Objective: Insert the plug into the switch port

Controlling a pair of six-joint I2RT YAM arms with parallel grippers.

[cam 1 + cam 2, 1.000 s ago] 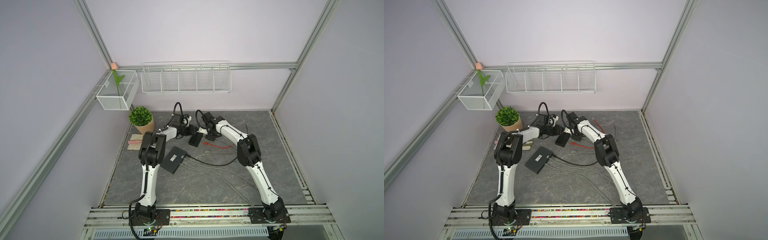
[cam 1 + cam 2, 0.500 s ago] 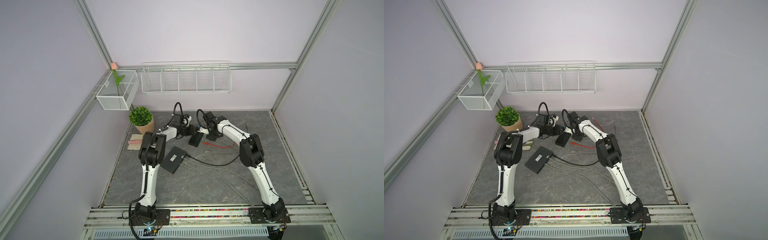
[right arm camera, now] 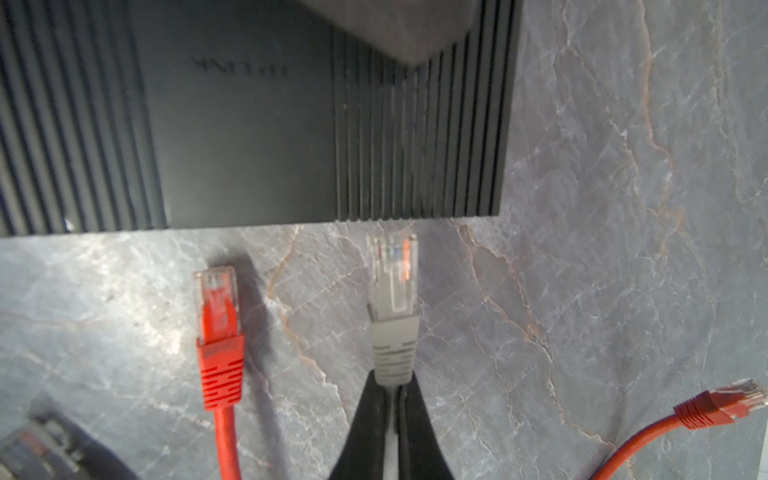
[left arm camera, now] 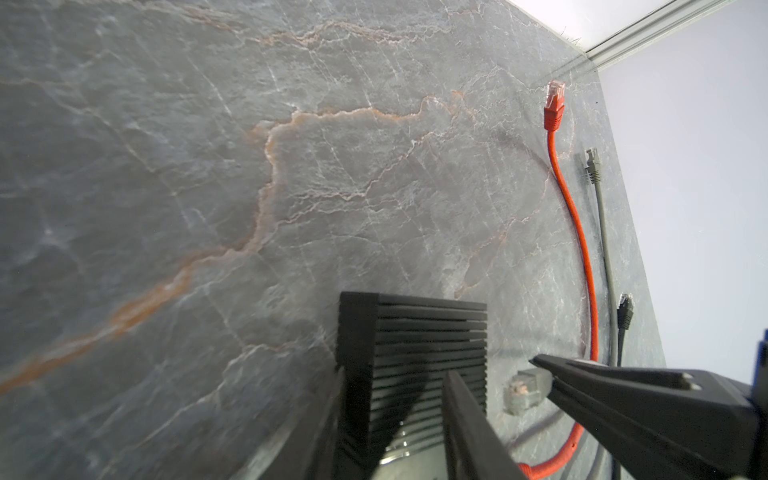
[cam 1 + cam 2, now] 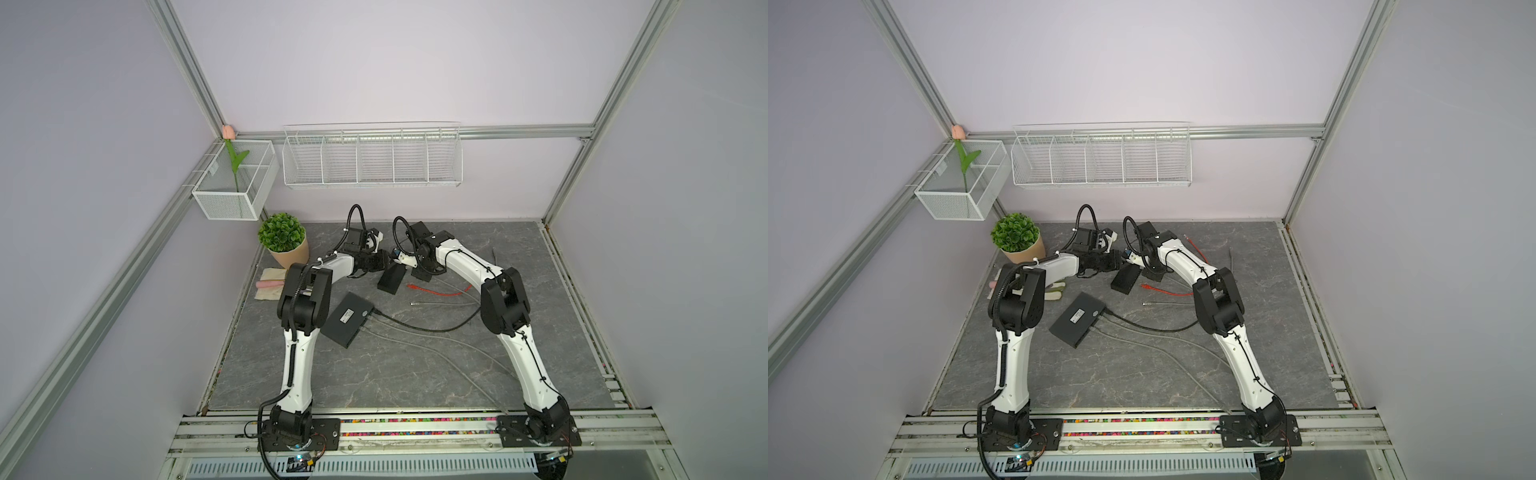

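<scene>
Both grippers are busy: the left gripper (image 4: 395, 376) clasps the black switch (image 3: 249, 124) by its sides; the right gripper (image 3: 395, 388) pinches the grey plug (image 3: 392, 307), whose tip sits just short of the switch's edge.

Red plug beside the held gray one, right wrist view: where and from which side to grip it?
Probably pinch the ribbed boot of the red plug across its sides, coming from the cable end. It lies flat with its clear tip toward the black switch, so that keeps the tip free, as the right gripper holds the gray plug.
</scene>
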